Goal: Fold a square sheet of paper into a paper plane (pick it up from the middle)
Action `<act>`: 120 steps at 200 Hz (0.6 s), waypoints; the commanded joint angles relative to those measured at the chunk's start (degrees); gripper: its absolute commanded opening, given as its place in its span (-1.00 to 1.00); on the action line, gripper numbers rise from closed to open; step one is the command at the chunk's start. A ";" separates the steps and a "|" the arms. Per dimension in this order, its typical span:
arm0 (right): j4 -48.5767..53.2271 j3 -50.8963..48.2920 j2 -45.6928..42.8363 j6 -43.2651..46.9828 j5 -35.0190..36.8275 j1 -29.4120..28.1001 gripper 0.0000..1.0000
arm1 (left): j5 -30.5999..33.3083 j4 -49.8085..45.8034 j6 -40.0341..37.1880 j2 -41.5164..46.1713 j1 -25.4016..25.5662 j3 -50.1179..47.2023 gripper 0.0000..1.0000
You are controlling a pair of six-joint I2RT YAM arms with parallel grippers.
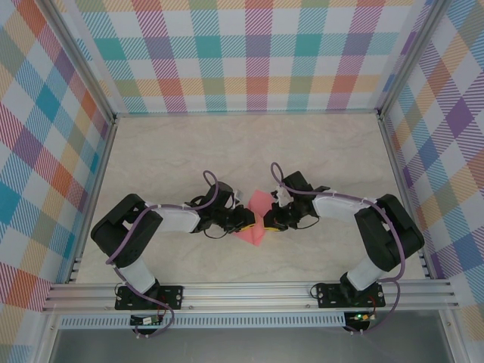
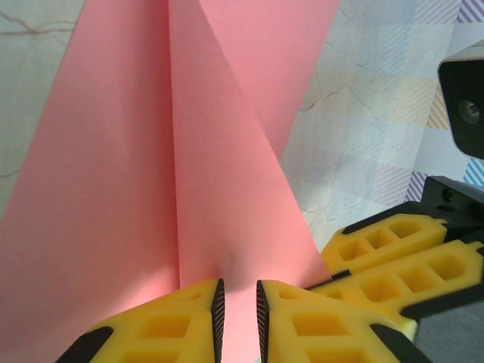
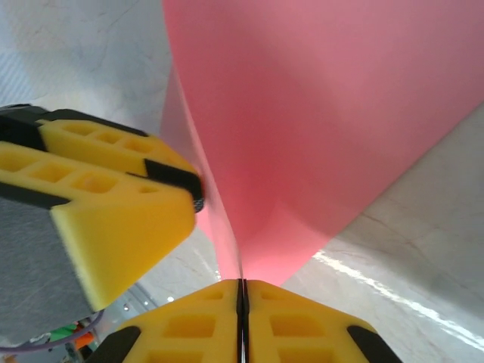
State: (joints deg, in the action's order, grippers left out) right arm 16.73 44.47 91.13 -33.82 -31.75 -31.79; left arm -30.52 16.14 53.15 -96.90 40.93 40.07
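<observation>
Left tool [image 2: 238,302] and right tool [image 3: 242,295] work on the paper sheet [image 1: 259,204] over marble table [image 1: 189,151].

Far half of the table [image 1: 249,144], out to both far corners, is wide open. The middle is jammed: left gripper [image 1: 243,220] and right gripper [image 1: 274,221] nose to nose, folded pink paper [image 1: 257,206] between. Plaid walls [image 1: 242,53] box in three sides.

Both arms are bent inward. The left hand [image 1: 245,221] is narrowed to a slit just beside the right hand [image 1: 273,221], whose fingers [image 3: 287,318] are pressed together.
</observation>
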 commanded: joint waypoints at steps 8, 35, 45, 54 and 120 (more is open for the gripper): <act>4.51 3.22 1.75 2.89 4.96 -0.20 -0.82 | 0.43 -1.07 0.10 2.36 0.57 1.57 -0.58; 5.95 5.11 3.32 4.77 5.78 -0.20 -0.82 | 0.46 0.57 0.46 2.77 0.73 1.25 -0.59; 6.21 5.72 3.98 5.30 5.79 -0.20 -0.81 | 0.42 0.82 0.46 2.70 0.80 1.28 -0.59; 6.36 6.19 4.60 5.67 5.52 -0.20 -0.80 | 0.50 1.20 0.46 2.61 0.90 1.24 -0.59; 7.39 8.35 6.75 8.09 4.41 -0.21 -0.75 | 1.39 2.74 0.57 3.43 1.08 0.74 -0.63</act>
State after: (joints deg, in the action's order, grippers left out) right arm 22.48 50.76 96.84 -27.99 -26.79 -31.79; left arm -30.37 16.73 53.17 -95.70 41.19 40.25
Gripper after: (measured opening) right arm 0.122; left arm 0.193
